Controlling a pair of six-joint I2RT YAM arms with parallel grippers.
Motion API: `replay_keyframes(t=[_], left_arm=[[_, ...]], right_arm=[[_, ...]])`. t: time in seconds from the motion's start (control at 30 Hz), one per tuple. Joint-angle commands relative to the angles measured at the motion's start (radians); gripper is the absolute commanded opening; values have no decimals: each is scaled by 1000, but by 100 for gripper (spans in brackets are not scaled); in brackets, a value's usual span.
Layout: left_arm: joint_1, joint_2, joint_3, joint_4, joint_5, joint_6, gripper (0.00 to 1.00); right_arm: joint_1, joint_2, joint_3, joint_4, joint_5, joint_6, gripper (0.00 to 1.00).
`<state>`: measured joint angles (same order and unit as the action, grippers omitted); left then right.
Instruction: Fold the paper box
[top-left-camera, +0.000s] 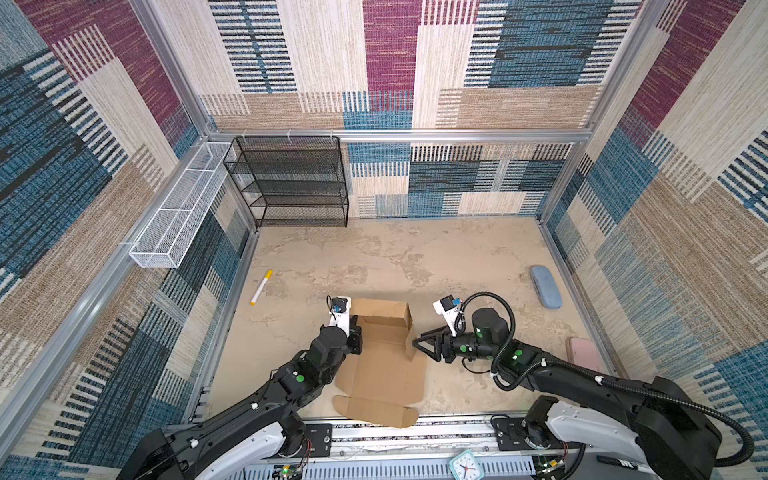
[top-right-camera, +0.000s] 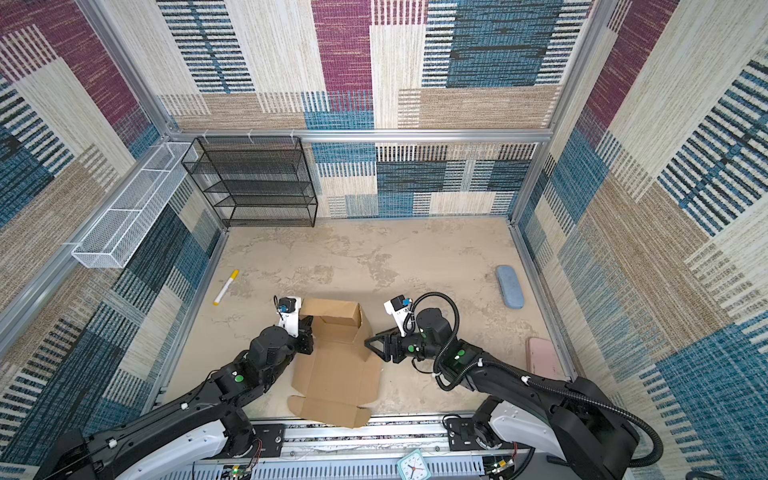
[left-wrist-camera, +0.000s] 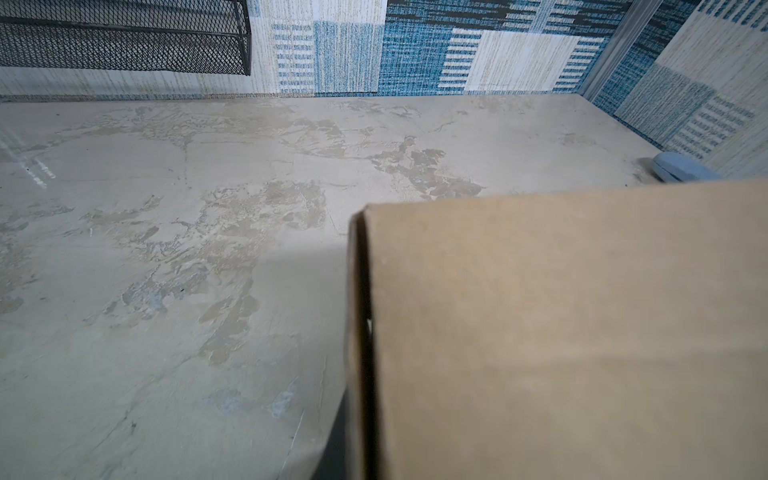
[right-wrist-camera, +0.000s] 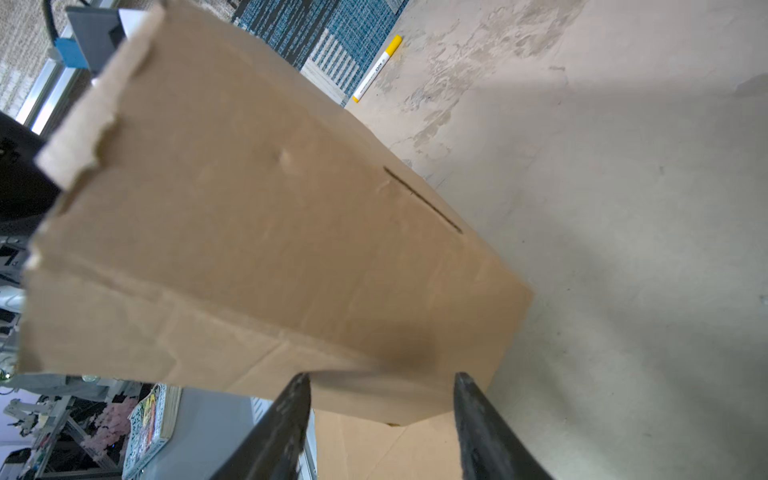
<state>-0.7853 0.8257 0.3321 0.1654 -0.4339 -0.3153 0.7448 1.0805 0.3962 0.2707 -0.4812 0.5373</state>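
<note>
Patchwork carpet in blue, beige and plum is lining the walls around a mottled beige surface (top-left-camera: 374, 257). At the middle of its near edge, a plain brown corrugated cardboard paper box (top-left-camera: 382, 374) is lying half-formed. Its far end is standing up as walls, while its near panel and flaps are lying flat, reaching the near rail.

Both top views are showing the left tool (top-left-camera: 355, 331) sitting against the box's left wall and the right tool (top-left-camera: 417, 343) pointing at its raised right flap.

The left wrist view is showing only a dark sliver of the left tool's fingers, beside the cardboard wall close up. Beyond it, a black wire-mesh shelf (left-wrist-camera: 124, 37) is standing at the far wall, and a blue-grey oblong case (left-wrist-camera: 681, 168) is lying far right. The left tool is closed; whether cardboard is pinched between its jaws cannot be told.

The right wrist view is showing what the top views are hiding. The right tool's two dark fingers (right-wrist-camera: 291, 415) are standing partly open, gripping nothing, with their tips right at the flap's outer face; contact cannot be told. That view is also catching a white marker with a yellow cap (right-wrist-camera: 376, 68), lying well left of the box.
</note>
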Motion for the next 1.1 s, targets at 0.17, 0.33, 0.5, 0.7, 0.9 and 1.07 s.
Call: replay_keyframes(t=[0.17, 0.33, 0.5, 0.7, 0.9, 1.07], left_arm=[[1, 22, 10, 62, 57, -5, 0], [1, 24, 10, 62, 87, 8, 0], [0, 24, 5, 50, 86, 12, 0], [0, 52, 18, 20, 66, 5, 0], [-6, 87, 27, 11, 48, -20, 0], [-24, 114, 28, 8, 8, -28, 0]], right_arm=[[4, 80, 61, 12, 98, -136, 58], [18, 102, 96, 17, 129, -190, 60], [35, 116, 83, 47, 190, -226, 60], [89, 123, 62, 106, 318, -241, 60], [141, 128, 44, 168, 474, -229, 60], [155, 147, 49, 190, 607, -220, 59]])
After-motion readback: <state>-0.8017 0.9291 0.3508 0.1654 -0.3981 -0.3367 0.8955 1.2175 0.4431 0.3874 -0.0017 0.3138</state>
